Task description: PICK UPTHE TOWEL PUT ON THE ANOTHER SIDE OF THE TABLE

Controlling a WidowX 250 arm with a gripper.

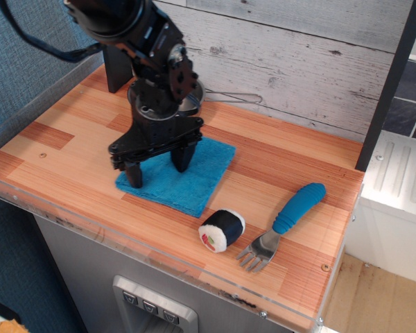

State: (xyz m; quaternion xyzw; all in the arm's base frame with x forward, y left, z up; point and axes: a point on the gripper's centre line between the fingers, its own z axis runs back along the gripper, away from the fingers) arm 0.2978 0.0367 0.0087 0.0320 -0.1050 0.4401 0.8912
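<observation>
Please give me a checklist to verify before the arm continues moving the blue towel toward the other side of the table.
1. Black gripper fingers spread on the square blue terry towel: ok.
2. Towel firmly held or only pressed: cannot tell.
3. Towel flat on the striped wooden table: ok.
4. Way to the right free: not ok; black-and-white sushi roll toy lies close to the towel's corner.
5. Blue-handled metal fork apart from towel: ok.

arm [149, 52]: black, bulky joints, round silver screws | black cable | claw [157, 165]: black, two blunt fingers
</observation>
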